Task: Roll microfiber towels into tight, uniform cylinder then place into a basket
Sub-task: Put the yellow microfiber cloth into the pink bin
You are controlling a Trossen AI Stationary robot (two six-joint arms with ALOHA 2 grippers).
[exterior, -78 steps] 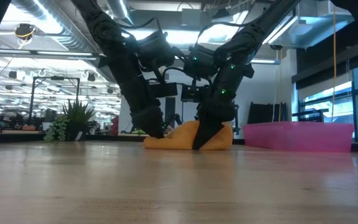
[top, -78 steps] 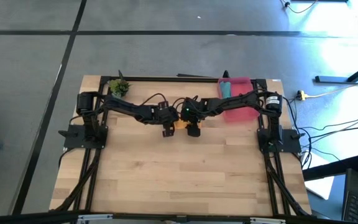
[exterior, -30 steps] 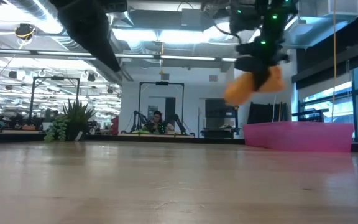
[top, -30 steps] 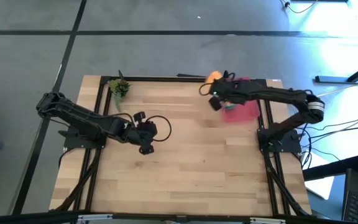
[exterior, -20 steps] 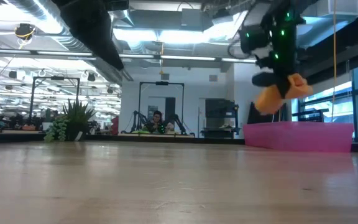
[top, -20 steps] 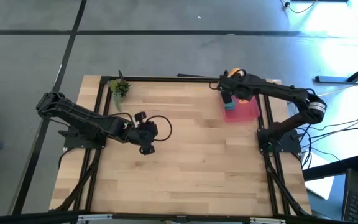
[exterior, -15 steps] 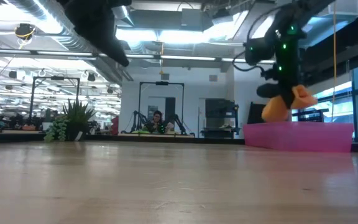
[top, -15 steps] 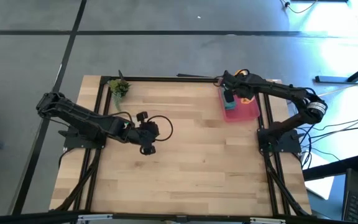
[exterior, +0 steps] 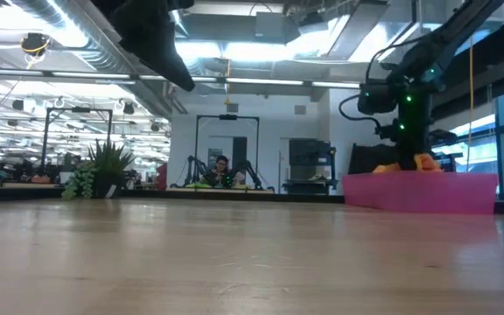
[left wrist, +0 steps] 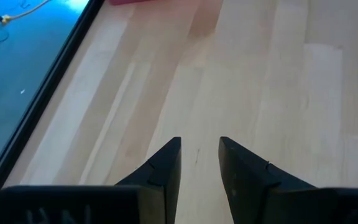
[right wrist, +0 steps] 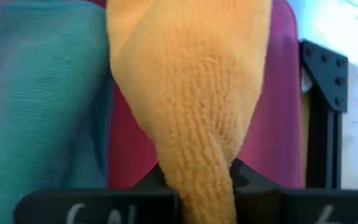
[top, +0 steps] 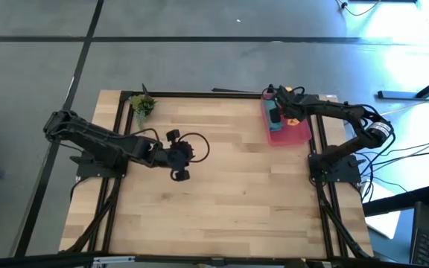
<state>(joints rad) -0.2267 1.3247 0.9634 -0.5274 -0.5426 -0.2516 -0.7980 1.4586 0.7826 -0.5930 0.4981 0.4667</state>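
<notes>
The orange towel (right wrist: 191,93), bunched into a roll, is in my right gripper (top: 284,104), which is shut on it over the red-pink basket (top: 302,134) at the table's far right. In the low view the towel (exterior: 423,162) shows just above the basket's wall (exterior: 418,192). The rolled teal towel (right wrist: 42,99) lies along the basket's left side (top: 274,115). My left gripper (left wrist: 199,149) hangs open above bare wood at the table's left middle (top: 180,170), with nothing between its fingers. My right gripper pinches one end of the orange towel (right wrist: 199,177) between its two fingers, which the cloth mostly covers. The fingers slant down into the basket, and the towel runs on ahead of them beside the teal towel. Whether its far end rests on the basket's floor is hidden.
A small green plant (top: 142,104) stands at the table's far left corner. Black frame rails (right wrist: 322,93) run right behind and beside the basket. Bare wood (top: 237,193) fills the middle and near part of the table.
My right gripper has carried the orange towel toward the table's right edge and a little up, from low over the middle of the table to the basket, rolling its wrist on the way. It has closed on the towel.
</notes>
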